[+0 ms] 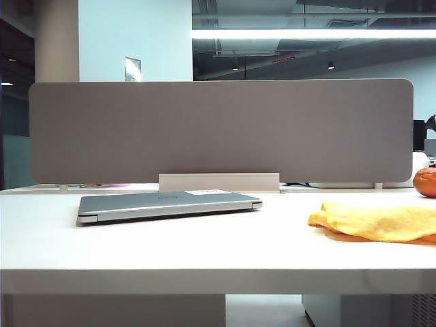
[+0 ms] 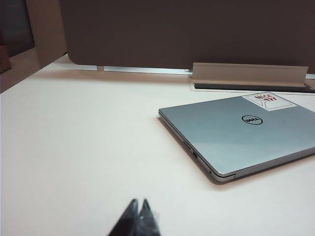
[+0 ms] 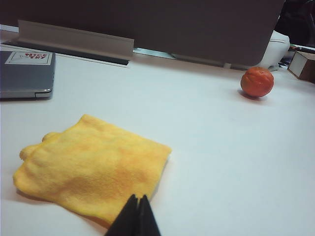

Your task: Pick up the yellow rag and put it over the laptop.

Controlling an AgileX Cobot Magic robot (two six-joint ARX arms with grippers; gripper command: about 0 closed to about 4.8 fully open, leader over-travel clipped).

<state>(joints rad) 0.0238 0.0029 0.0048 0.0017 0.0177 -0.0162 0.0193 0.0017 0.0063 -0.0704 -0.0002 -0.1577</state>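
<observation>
The yellow rag (image 1: 381,221) lies folded on the white table at the right; the right wrist view shows the yellow rag (image 3: 93,164) flat, just ahead of my right gripper (image 3: 137,197). That gripper is shut, empty, its tips in front of the rag's near edge. The closed silver-grey laptop (image 1: 167,203) lies left of centre with a white sticker on its lid. In the left wrist view the laptop (image 2: 241,135) lies well beyond my left gripper (image 2: 139,201), which is shut on nothing over bare table. Neither gripper shows in the exterior view.
A long grey divider panel (image 1: 221,129) stands across the back of the table (image 1: 204,252) on a white bracket (image 1: 218,181). A round orange fruit (image 1: 426,182) sits at the far right, beyond the rag, also seen as the orange fruit (image 3: 257,81).
</observation>
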